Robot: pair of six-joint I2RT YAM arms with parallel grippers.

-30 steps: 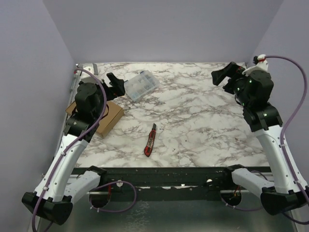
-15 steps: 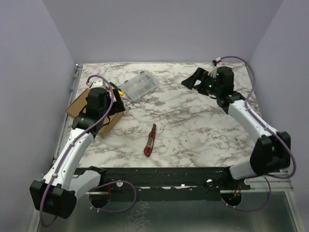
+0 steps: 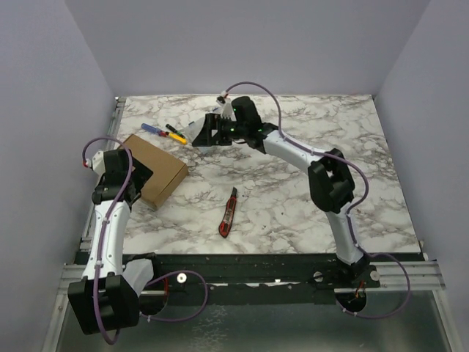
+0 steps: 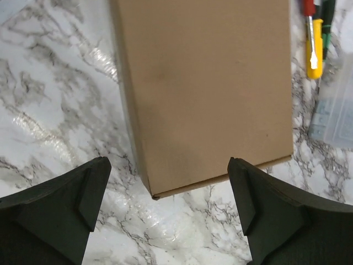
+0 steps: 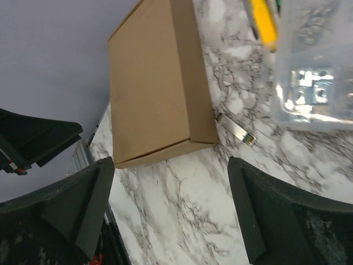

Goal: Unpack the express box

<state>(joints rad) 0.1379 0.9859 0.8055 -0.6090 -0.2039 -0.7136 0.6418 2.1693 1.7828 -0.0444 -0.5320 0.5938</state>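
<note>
Marble table [image 3: 293, 191], lilac walls [image 3: 242, 44]

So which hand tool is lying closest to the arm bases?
The red utility knife, alone near the front; both screwdrivers lie beyond the express box.

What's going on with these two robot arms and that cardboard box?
They are meant to unpack the express box, which lies closed on the marble table. The left hand hovers open at one end of it. The right hand, also open, is close to the clear plastic case. Neither holds anything. A red utility knife lies untouched nearby.
</note>
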